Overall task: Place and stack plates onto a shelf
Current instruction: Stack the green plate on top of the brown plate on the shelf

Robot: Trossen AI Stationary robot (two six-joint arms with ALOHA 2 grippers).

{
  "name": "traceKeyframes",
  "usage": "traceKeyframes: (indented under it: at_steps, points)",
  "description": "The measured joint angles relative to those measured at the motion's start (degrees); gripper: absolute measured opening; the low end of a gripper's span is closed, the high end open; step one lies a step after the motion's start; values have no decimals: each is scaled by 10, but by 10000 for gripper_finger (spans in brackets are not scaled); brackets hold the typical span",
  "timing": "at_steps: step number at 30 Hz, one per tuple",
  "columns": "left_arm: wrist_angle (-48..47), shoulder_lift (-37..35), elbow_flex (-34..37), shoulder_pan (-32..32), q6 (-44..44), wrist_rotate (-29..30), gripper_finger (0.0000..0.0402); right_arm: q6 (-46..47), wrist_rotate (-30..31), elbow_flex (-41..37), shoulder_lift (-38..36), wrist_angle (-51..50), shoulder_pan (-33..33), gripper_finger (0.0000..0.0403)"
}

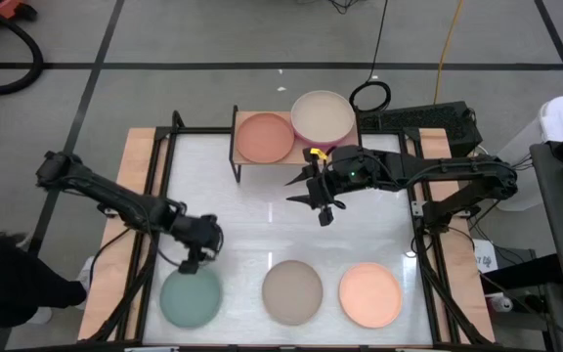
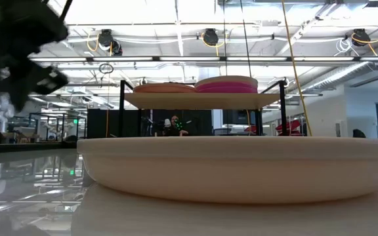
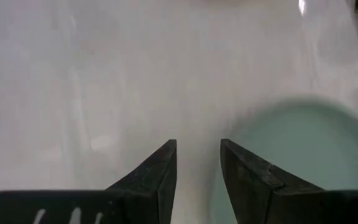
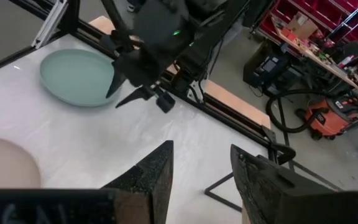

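While the left claw is held slightly parted and empty over the round matte teal plate on the white tabletop, the right claw, parted and empty, is hung before the light wood shelf.

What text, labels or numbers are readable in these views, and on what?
None can be read.
Left gripper: pale marks on its body in the left wrist view, cut off, unreadable.
Right gripper: faint marks on its body in the right wrist view, blurred, unreadable.
Plates, e.g. the teal plate, and the shelf: no print visible.
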State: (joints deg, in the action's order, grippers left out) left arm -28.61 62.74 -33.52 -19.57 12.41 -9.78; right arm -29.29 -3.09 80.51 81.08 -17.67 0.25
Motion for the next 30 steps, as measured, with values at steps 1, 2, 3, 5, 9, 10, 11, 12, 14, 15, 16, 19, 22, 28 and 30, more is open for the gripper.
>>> traceKeyframes:
  at_steps: [1, 2, 3, 5, 9, 10, 11, 12, 14, 15, 16, 19, 22, 28, 30]
  points:
    - [-11, 11, 0, -11, 5, -3, 127, -2, 0, -6, 0, 6, 1, 143]
    - [-17, 21, 0, -22, 9, -6, 127, -2, 0, -12, 0, 11, 2, 144]
    - [-20, 30, 0, -32, 14, -7, 127, -3, 0, -18, 1, 15, 2, 144]
    - [-20, 48, 0, -50, 17, -7, 127, -3, 1, -30, 1, 26, 3, 144]
    - [-16, 81, 0, -75, 17, -8, 127, -14, 3, -47, 0, 33, 2, 144]
    - [-17, 91, 0, -79, 17, -8, 127, -14, 3, -49, 1, 32, 2, 144]
    - [-16, 101, 0, -81, 16, -7, 127, -13, 4, -51, 1, 32, 2, 144]
    - [-16, 111, 0, -83, 16, -7, 127, -13, 4, -53, 1, 32, 2, 144]
    - [-16, 132, 0, -84, 13, -7, 127, -13, 4, -53, 1, 33, 2, 144]
    - [-16, 142, 0, -84, 9, -6, 127, -13, 4, -53, 0, 33, 2, 144]
    - [-15, 152, 0, -84, 5, -3, 126, -13, 4, -53, 0, 33, 2, 144]
    - [-15, 169, -3, -84, -9, 4, 109, -12, 5, -53, 0, 33, 2, 144]
    - [-15, 169, -3, -78, -15, 5, 64, -12, 5, -53, 0, 33, 2, 144]
    - [-50, 142, -43, -43, -20, 2, 11, -14, 19, -53, 0, 33, 2, 144]
    - [-77, 126, -71, -28, -41, 40, 10, -16, 47, -53, -6, 26, 4, 144]
